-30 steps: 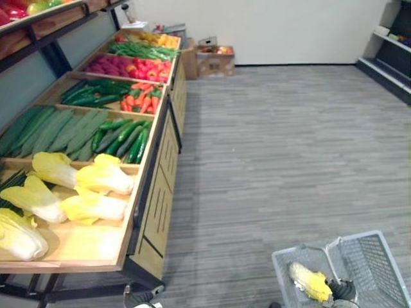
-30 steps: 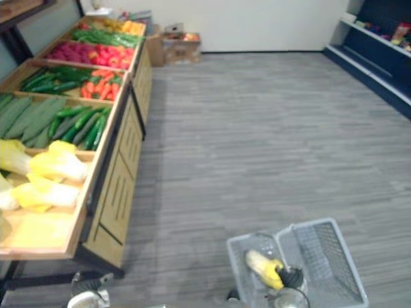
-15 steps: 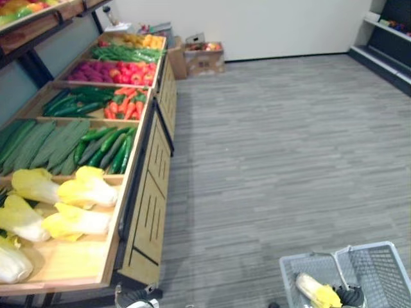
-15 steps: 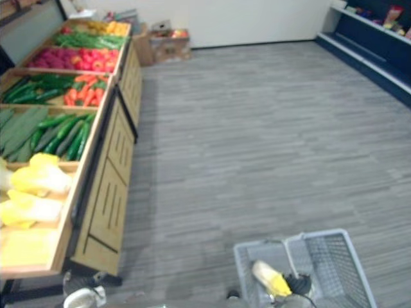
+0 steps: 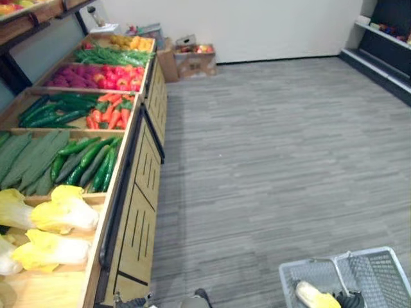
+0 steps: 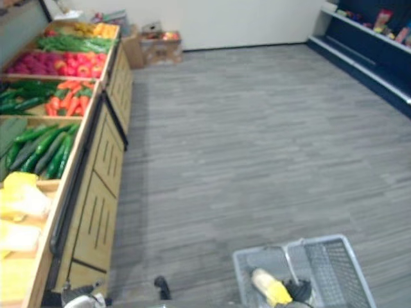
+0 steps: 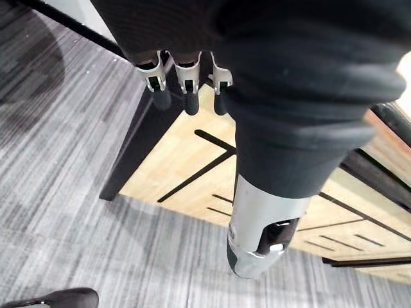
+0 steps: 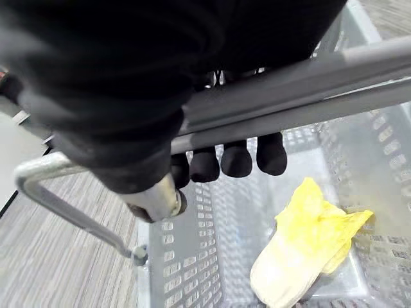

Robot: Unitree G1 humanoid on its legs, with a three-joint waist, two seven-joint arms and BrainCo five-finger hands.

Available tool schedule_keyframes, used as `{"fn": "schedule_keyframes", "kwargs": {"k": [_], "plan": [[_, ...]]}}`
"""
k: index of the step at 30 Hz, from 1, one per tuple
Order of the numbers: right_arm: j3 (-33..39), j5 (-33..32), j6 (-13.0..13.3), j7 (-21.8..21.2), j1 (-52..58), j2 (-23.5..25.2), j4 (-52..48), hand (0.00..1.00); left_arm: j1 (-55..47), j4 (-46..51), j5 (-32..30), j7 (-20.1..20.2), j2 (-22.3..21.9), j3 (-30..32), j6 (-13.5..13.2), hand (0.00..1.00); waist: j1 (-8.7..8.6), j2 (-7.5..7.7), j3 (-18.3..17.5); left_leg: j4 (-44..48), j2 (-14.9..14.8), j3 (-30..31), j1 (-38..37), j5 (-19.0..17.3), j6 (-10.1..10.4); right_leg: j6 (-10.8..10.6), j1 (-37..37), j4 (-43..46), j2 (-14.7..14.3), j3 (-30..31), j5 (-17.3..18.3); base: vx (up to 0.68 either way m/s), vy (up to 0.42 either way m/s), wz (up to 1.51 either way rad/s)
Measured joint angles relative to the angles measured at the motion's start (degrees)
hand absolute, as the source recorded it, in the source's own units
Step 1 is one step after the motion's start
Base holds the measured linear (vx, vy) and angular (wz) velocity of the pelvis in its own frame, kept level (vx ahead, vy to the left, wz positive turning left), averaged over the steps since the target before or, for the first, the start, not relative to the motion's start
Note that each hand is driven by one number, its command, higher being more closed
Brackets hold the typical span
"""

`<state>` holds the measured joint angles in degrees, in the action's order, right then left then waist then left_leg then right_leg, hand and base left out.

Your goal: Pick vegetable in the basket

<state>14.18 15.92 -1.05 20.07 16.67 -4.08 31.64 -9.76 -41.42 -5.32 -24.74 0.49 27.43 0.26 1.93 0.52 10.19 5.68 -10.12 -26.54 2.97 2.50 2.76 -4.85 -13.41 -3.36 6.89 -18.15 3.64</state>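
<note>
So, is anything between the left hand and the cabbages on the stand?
The stand itself: the left hand hangs beside the wooden front panel, while the cabbages lie up in the tray above it.

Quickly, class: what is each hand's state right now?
Left hand: open, holding nothing.
Right hand: shut on the basket handle.

The basket (image 5: 307,266) at 5 o'clock in the left eye view is cut off by the bottom edge, and so is the cabbage (image 5: 310,295) lying in it. In the right wrist view the handle (image 8: 289,83) hides the middle of the fingers of the right hand (image 8: 236,159). At 11 o'clock a cardboard box (image 5: 194,59) holds what may be fruit, too small to tell. The stand (image 5: 138,186) runs off the picture at 9 o'clock.
</note>
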Motion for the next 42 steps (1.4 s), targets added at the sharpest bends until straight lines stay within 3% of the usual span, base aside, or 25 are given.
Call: {"fn": "schedule_keyframes", "kwargs": {"k": [3,5,9,10,13,14,15,16,17,19,20,21,23,25,27,28,30,31,32,33,34,37,38,40,42], "plan": [[-1.41,0.53,-0.01,-0.27,-0.99,-0.26,0.02,1.0,-0.22,-0.01,-0.01,0.02,-0.68,-0.08,0.4,0.0,0.42,0.01,0.0,2.53,0.45,-1.53,-0.56,-2.66,-0.75,-0.15,-1.03,-0.88,0.75,2.33,-0.24,0.12,0.098,-0.26],[-3.27,1.63,0.0,-0.44,-2.34,-0.8,0.07,1.0,-0.91,-0.01,-0.02,0.02,-0.9,0.04,0.41,0.0,0.53,-1.26,-0.13,4.97,-0.05,-3.46,-1.26,-5.54,-0.51,-0.09,-1.69,-1.49,1.34,4.84,-0.26,0.12,0.077,-0.52],[-5.05,2.04,0.02,-0.73,-3.26,-0.83,0.32,1.0,-1.11,0.08,-0.03,-0.01,-1.03,-0.1,0.43,0.0,0.4,-1.84,-1.49,6.65,-0.59,-5.04,-0.06,-7.36,-0.75,-1.11,1.54,1.04,2.27,6.3,1.71,0.11,0.018,-0.26],[-5.04,2.02,0.04,-0.73,-3.78,-0.83,0.75,1.0,-0.92,0.3,-0.14,-0.01,-1.24,-0.38,0.43,0.0,0.44,-1.69,-1.6,6.75,-0.43,-5.73,-0.07,-7.99,-1.05,-1.42,3.27,4.82,2.89,6.59,3.96,0.15,0.017,-0.01],[-5.04,2.02,0.2,-0.76,-4.32,-0.51,0.93,1.0,-1.53,0.33,-0.55,0.0,-1.16,-2.0,0.46,0.0,0.61,1.03,-2.37,7.39,1.06,-5.99,-0.31,-10.38,-0.6,-4.4,9.06,19.39,5.89,7.25,10.59,0.16,-0.002,0.02],[-5.02,1.99,0.23,-0.75,-5.42,-0.5,1.33,1.0,-1.72,0.29,-0.61,0.07,-1.17,-3.75,0.52,0.0,1.03,2.19,-2.38,9.22,0.83,-6.14,-0.63,-11.31,-0.65,-6.03,15.31,33.08,7.58,8.73,11.56,0.2,-0.024,0.05],[-5.02,1.98,0.25,-0.75,-5.91,-0.44,1.44,1.0,-1.64,0.37,-0.71,0.07,-1.06,-4.22,0.54,0.0,1.21,2.6,-2.24,10.18,0.71,-6.14,-1.13,-11.67,-0.61,-7.03,17.57,38.48,8.37,9.23,10.99,0.18,-0.023,0.1],[-5.05,1.95,0.28,-0.75,-6.53,-0.27,1.91,1.0,-1.63,0.81,-0.73,0.05,-0.7,-4.78,0.61,0.0,1.27,3.64,-2.02,11.75,0.74,-6.0,-1.61,-12.68,-0.65,-9.61,20.15,45.4,9.89,9.14,9.19,0.22,-0.017,0.43],[-4.98,1.77,0.25,-0.73,-7.19,-0.06,2.68,1.0,-1.63,1.7,-0.72,0.05,0.17,-5.66,0.78,0.0,1.1,5.56,-1.71,12.49,1.07,-5.67,-3.36,-13.16,-0.72,-10.09,22.38,53.66,11.55,8.66,3.11,0.23,-0.004,0.66],[-4.82,1.6,0.28,-0.54,-7.0,-0.18,2.6,1.0,-1.67,3.05,-0.64,-0.05,0.24,-6.13,1.06,0.0,0.44,5.17,-1.62,9.88,0.4,-4.57,-6.21,-13.1,-0.75,-7.84,23.69,58.92,12.16,7.34,-7.43,0.27,0.009,0.69],[-4.46,1.59,0.43,-0.49,-7.16,-0.15,2.44,1.0,-2.04,3.8,-0.6,-0.35,-0.07,-6.71,1.1,0.0,0.13,5.44,-1.5,7.42,0.64,-3.82,-8.67,-12.91,-0.53,-6.42,24.87,62.92,13.68,5.05,-3.18,0.32,-0.025,0.45],[-4.17,1.58,0.49,-0.46,-7.9,-0.18,2.35,1.0,-1.93,3.74,-0.55,-0.62,0.04,-6.88,1.28,0.0,-0.1,5.38,-1.53,5.84,0.84,-3.21,-10.09,-12.93,-0.47,-3.33,26.38,63.38,15.25,2.05,3.53,0.27,-0.034,0.35],[-3.3,1.6,0.49,-0.34,-8.42,-0.2,2.06,1.0,-0.78,3.73,-0.54,-0.96,-0.2,-7.28,1.3,0.0,-0.33,4.45,-1.51,3.76,0.86,-2.18,-11.07,-12.65,0.2,-0.26,28.21,56.68,15.65,-3.14,8.03,0.17,-0.104,0.26],[-3.23,1.58,0.13,-0.22,-8.52,-0.28,2.04,1.0,0.38,3.23,-0.54,-1.1,-0.27,-7.39,1.18,0.0,-0.55,3.81,-1.1,2.74,0.86,-1.13,-11.84,-12.5,1.09,-0.22,29.33,44.65,15.25,-4.85,7.97,0.25,-0.232,0.3],[-3.19,1.58,-0.29,-0.23,-8.29,-0.26,2.04,1.0,0.82,2.79,-0.55,-1.12,-0.15,-7.4,1.13,0.0,-0.56,3.73,-0.95,2.51,0.78,-0.69,-13.05,-12.83,3.26,-0.49,28.83,28.79,14.32,-2.97,3.76,0.27,-0.308,0.22],[-1.16,1.63,-0.81,-0.1,-8.27,-1.16,2.45,1.0,1.3,0.23,-0.59,-0.82,-1.71,-7.38,1.37,0.0,-0.43,0.52,-0.42,0.51,-1.27,-1.44,-14.46,-11.41,5.96,-0.51,25.47,26.2,11.38,-5.13,-0.92,0.2,-0.21,0.21],[0.4,1.62,-1.02,0.22,-8.75,-1.82,2.19,1.0,2.07,0.21,-0.67,-0.71,-3.25,-7.51,1.32,0.0,-0.93,-0.94,-0.16,-1.47,-0.67,-1.38,-14.48,-9.75,6.28,-0.11,26.33,28.95,11.6,-3.62,-0.49,0.14,-0.107,0.35],[1.79,1.55,-1.37,0.22,-9.09,-2.57,2.19,1.0,2.87,0.08,-1.16,-0.67,-3.99,-7.53,1.14,0.0,-1.31,-1.73,0.19,-3.68,-0.59,-1.09,-15.78,-8.18,5.91,0.27,28.51,35.44,12.78,-1.59,0.32,0.13,-0.12,0.58],[1.95,1.48,-1.32,0.26,-8.97,-2.37,1.77,1.0,3.31,0.13,-2.2,-0.67,-3.84,-7.48,1.02,0.0,-1.97,-1.5,0.12,-4.88,-0.57,0.65,-17.17,-7.97,6.74,0.03,29.99,38.63,13.27,0.41,3.22,0.13,-0.15,0.6],[1.83,1.53,-1.24,0.41,-8.38,-1.74,1.49,1.0,3.33,0.19,-2.3,-0.67,-3.08,-7.44,0.79,0.0,-1.88,-0.08,-0.24,-5.51,0.25,0.78,-17.44,-8.26,7.21,-0.75,28.98,36.15,13.51,1.76,4.31,0.14,-0.245,0.5],[0.67,1.85,-1.17,0.4,-7.94,-1.74,1.86,1.0,3.64,-1.04,-2.3,-0.61,-2.52,-7.38,0.81,0.0,-1.65,0.34,-0.31,-5.81,0.0,1.77,-18.48,-8.74,8.45,-2.83,27.19,35.8,13.17,2.07,7.86,0.16,-0.299,0.38],[0.63,2.14,-1.2,0.54,-7.38,-1.73,1.9,1.0,2.66,-2.24,-2.3,-0.63,-2.83,-7.09,1.04,0.0,-1.7,-1.3,-1.28,-4.81,-2.84,3.14,-17.2,-9.33,8.48,-2.67,25.63,35.37,11.86,-1.37,9.8,0.12,-0.218,0.35],[1.05,2.1,-1.2,0.52,-7.29,-1.74,1.92,1.0,2.38,-2.43,-2.29,-0.72,-2.95,-6.72,1.1,0.0,-1.96,-1.87,-1.41,-1.35,-4.0,4.51,-15.52,-10.56,8.74,-2.61,25.08,35.65,11.44,-2.73,11.23,0.15,-0.215,0.46],[1.08,1.82,-1.27,0.42,-7.1,-1.74,2.47,1.0,1.64,-3.38,-2.19,-1.25,-2.75,-6.19,1.1,0.0,-1.97,-1.26,-1.0,10.32,-5.77,5.34,-10.13,-10.46,8.45,-2.77,23.19,35.19,12.45,-4.27,12.15,0.17,-0.238,0.47],[0.82,1.81,-1.26,0.39,-6.4,-2.23,2.47,1.0,0.1,-3.38,-2.1,-1.69,-2.91,-5.94,1.12,0.0,-1.99,-1.84,-0.86,24.18,-9.95,5.08,-4.15,-8.37,5.49,-2.74,19.55,33.71,11.99,-6.77,12.51,0.22,-0.215,0.37]]}}
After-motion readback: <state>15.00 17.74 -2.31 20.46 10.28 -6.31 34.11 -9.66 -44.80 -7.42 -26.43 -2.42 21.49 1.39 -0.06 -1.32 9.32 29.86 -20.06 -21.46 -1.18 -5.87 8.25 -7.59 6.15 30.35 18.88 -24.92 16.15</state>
